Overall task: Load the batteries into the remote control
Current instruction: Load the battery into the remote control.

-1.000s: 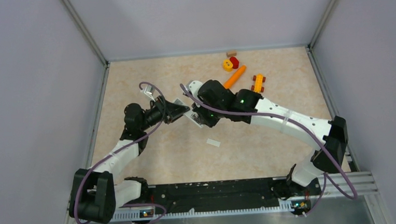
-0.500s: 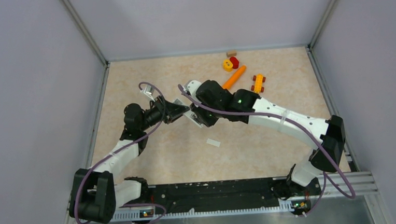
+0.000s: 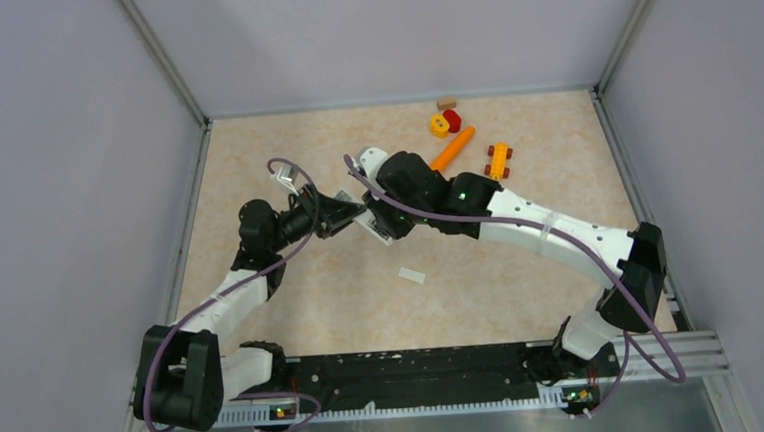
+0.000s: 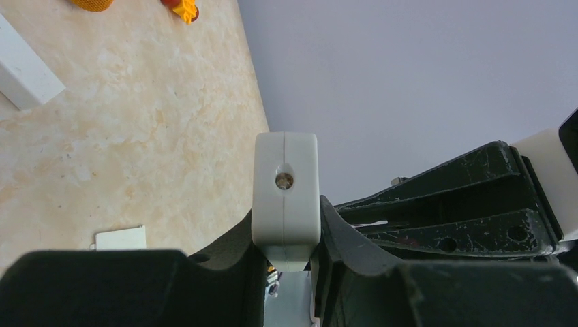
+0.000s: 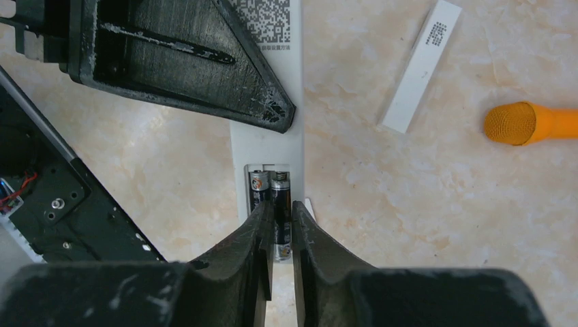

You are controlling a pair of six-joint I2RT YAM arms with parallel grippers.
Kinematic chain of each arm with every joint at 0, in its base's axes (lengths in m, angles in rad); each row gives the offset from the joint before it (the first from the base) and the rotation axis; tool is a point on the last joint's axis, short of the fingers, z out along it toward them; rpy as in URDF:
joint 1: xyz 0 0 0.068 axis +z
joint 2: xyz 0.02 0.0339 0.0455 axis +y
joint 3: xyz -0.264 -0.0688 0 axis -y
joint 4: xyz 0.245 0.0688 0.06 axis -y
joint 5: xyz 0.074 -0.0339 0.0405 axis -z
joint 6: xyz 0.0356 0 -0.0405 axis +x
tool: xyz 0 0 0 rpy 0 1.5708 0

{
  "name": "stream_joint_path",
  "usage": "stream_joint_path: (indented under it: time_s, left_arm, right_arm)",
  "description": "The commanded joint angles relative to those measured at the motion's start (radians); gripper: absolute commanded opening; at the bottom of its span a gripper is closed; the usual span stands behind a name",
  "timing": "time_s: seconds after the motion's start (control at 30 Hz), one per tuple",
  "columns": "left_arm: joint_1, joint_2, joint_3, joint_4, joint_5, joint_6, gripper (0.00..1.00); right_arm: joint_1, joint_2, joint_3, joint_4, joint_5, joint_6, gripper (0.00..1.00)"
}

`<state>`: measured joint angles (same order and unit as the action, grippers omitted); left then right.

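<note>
My left gripper (image 3: 355, 216) is shut on the remote control (image 3: 376, 228), a slim white bar held above the middle of the table. In the left wrist view I see the remote's end (image 4: 285, 197) clamped between the left gripper's (image 4: 286, 216) jaws. In the right wrist view the remote's open battery bay (image 5: 269, 178) holds two batteries (image 5: 257, 189). My right gripper (image 5: 279, 210) is opening over the second battery (image 5: 281, 197), which lies in the bay beside the first. The right gripper (image 3: 384, 220) sits over the remote, right next to the left fingers (image 5: 204, 61).
A small white battery cover (image 3: 412, 275) lies on the table near the grippers, also in the right wrist view (image 5: 422, 65). An orange toy microphone (image 3: 452, 150), a yellow-red toy (image 3: 444, 123), an orange block toy (image 3: 498, 159) and a small brown block (image 3: 446, 103) lie at the back right.
My right gripper has edged slightly left and farther along the remote. The left gripper holds the remote in the same place.
</note>
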<state>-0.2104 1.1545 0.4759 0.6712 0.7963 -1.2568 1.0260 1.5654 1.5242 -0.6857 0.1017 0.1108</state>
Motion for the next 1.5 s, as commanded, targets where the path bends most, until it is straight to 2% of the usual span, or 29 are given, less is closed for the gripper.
stream_joint_path:
  time_s: [0.0, 0.17, 0.3, 0.37, 0.47, 0.67, 0.77, 0.83, 0.97, 1.1, 1.33, 1.47]
  left_arm:
    - [0.000, -0.025, 0.020, 0.088, 0.037, -0.030, 0.00]
    - [0.011, -0.031, 0.021, 0.077, 0.034, -0.029, 0.00]
    - [0.020, -0.031, 0.023, 0.076, 0.037, -0.043, 0.00]
    - [0.023, -0.032, 0.024, 0.075, 0.040, -0.053, 0.00]
    - [0.028, -0.035, 0.024, 0.078, 0.043, -0.079, 0.00]
    - [0.040, -0.044, 0.029, 0.122, 0.057, -0.191, 0.00]
    - [0.040, -0.053, 0.032, 0.168, 0.060, -0.256, 0.00]
    - [0.042, -0.065, 0.035, 0.181, 0.056, -0.292, 0.00]
    - [0.042, -0.083, 0.048, 0.210, 0.043, -0.366, 0.00]
    - [0.042, -0.088, 0.055, 0.250, 0.025, -0.441, 0.00]
    - [0.043, -0.079, 0.056, 0.343, 0.006, -0.540, 0.00]
    - [0.043, -0.084, 0.058, 0.343, 0.002, -0.544, 0.00]
  right_arm:
    - [0.010, -0.035, -0.011, 0.067, 0.007, 0.033, 0.19]
    - [0.011, -0.068, -0.010, 0.063, -0.008, 0.057, 0.36]
    - [0.011, -0.135, -0.051, 0.117, 0.004, 0.097, 0.57]
    - [0.008, -0.183, -0.082, 0.161, 0.041, 0.141, 0.68]
    - [-0.024, -0.260, -0.153, 0.245, 0.058, 0.261, 0.76]
    - [-0.056, -0.420, -0.373, 0.490, 0.110, 0.543, 0.78]
    - [-0.058, -0.508, -0.536, 0.685, 0.131, 0.670, 0.79]
    - [-0.058, -0.541, -0.602, 0.798, 0.115, 0.726, 0.80]
    - [-0.058, -0.548, -0.669, 0.899, 0.079, 0.802, 0.80]
    - [-0.058, -0.574, -0.785, 1.131, 0.052, 0.884, 0.80]
    - [-0.058, -0.567, -0.794, 1.206, 0.003, 0.891, 0.79]
    - [-0.058, -0.559, -0.788, 1.215, -0.005, 0.890, 0.73]
